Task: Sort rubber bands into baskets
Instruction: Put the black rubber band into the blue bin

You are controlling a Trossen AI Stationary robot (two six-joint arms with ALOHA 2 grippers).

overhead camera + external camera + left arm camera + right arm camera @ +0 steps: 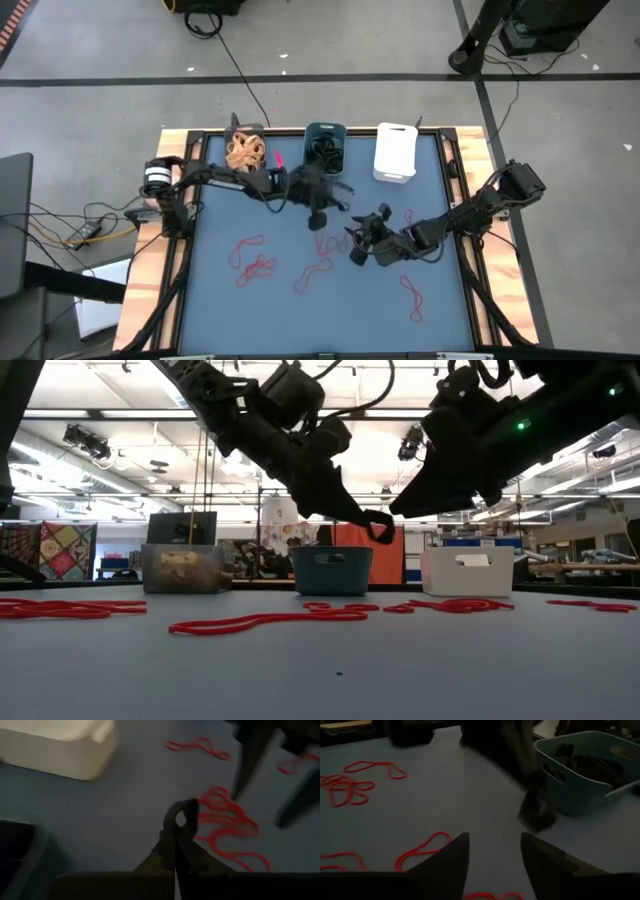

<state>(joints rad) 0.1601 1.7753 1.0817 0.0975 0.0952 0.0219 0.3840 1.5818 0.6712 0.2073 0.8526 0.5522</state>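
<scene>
Three baskets stand along the table's far edge: a dark grey one (243,150) with tan rubber bands, a teal one (325,145) with black bands, and a white one (395,152). Red rubber bands lie loose on the blue mat (258,268), (312,275), (412,295). My left gripper (320,218) hangs above the mat's middle, in front of the teal basket. It is shut, and a black band shows in it (182,817). A tangle of red bands (225,820) lies below and beyond it. My right gripper (352,245) is close to its right, open and empty (495,850).
The two grippers are close together over the mat's middle (380,525). Wooden rails (160,250) border the mat on the left and right. A red band (408,218) lies near the right arm. Thick black cables run along both arms.
</scene>
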